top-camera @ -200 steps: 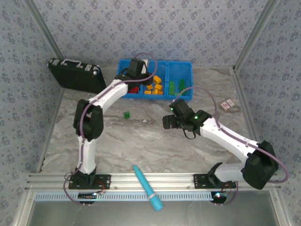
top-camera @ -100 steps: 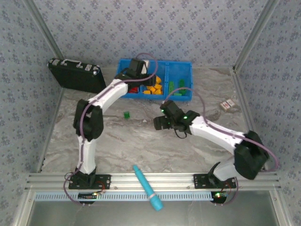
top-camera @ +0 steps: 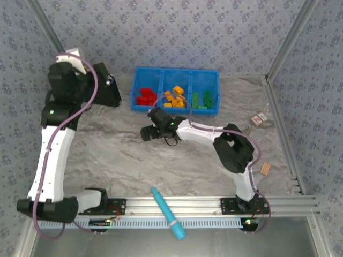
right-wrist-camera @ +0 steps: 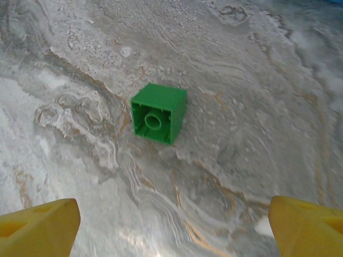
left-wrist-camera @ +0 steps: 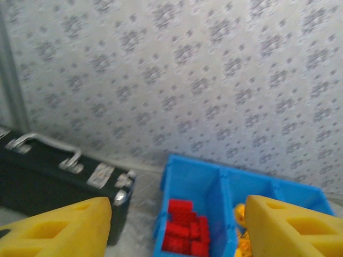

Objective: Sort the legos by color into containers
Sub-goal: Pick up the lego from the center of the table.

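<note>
Lego sorting on the marble table [right-wrist-camera: 257, 80]: one green lego [right-wrist-camera: 158, 113] lies loose, and both arm ends are spread wide and empty.
Item 1, the right gripper [right-wrist-camera: 171, 230]: yellow fingers [right-wrist-camera: 37, 225] far apart with nothing between them. The green lego sits just ahead, centred between the finger lines and touching neither, its hollow underside towards the camera.
Item 2, the left gripper [left-wrist-camera: 177, 209]: fingers wide, nothing held. Ahead and below is the blue bin [left-wrist-camera: 195, 179], with red legos [left-wrist-camera: 185, 233] in the compartment on its centre line and orange-yellow legos [left-wrist-camera: 240, 214] towards its right finger. A black case [left-wrist-camera: 48, 176] lies towards its left finger.
</note>
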Controlling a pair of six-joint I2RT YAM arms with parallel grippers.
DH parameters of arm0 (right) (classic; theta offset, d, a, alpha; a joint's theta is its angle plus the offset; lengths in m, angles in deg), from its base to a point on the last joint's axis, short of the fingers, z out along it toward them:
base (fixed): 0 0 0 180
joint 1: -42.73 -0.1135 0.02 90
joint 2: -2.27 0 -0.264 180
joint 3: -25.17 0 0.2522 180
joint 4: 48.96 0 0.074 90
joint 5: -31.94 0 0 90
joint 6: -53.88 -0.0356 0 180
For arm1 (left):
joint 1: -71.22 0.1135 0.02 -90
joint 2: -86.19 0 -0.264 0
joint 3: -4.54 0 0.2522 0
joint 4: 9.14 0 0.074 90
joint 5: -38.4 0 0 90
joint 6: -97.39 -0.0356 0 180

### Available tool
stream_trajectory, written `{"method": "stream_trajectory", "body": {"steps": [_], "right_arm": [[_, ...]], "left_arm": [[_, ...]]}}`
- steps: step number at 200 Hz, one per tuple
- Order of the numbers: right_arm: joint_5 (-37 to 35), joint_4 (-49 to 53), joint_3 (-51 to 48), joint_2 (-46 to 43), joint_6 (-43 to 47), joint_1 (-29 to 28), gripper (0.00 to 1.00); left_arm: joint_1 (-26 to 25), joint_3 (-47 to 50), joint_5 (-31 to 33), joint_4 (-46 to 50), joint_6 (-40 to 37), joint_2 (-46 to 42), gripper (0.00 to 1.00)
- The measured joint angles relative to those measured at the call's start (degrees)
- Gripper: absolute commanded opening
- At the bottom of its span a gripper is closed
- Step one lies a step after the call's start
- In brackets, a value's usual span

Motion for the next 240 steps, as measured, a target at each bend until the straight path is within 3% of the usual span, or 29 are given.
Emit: {"method": "stream_trajectory", "body": {"steps": [60, 132, 240], "right_arm": [[0.9, 3.7, 11.0, 9.9, 0.0, 0.1, 0.93], [-0.2, 7.9, 20.0, 17.4, 0.0, 0.8, 0.82], [-3.3, 11.4, 23.7, 19.6, 1.2, 1.4, 0.42]], "left_arm": [[6.4, 13.4, 0.2, 9.2, -4.7, -8.9, 0.71], [7.1, 15.1, 0.2, 10.4, -5.8, -10.2, 0.71], [7.1, 16.2, 0.2, 10.4, -6.2, -10.2, 0.71]]}}
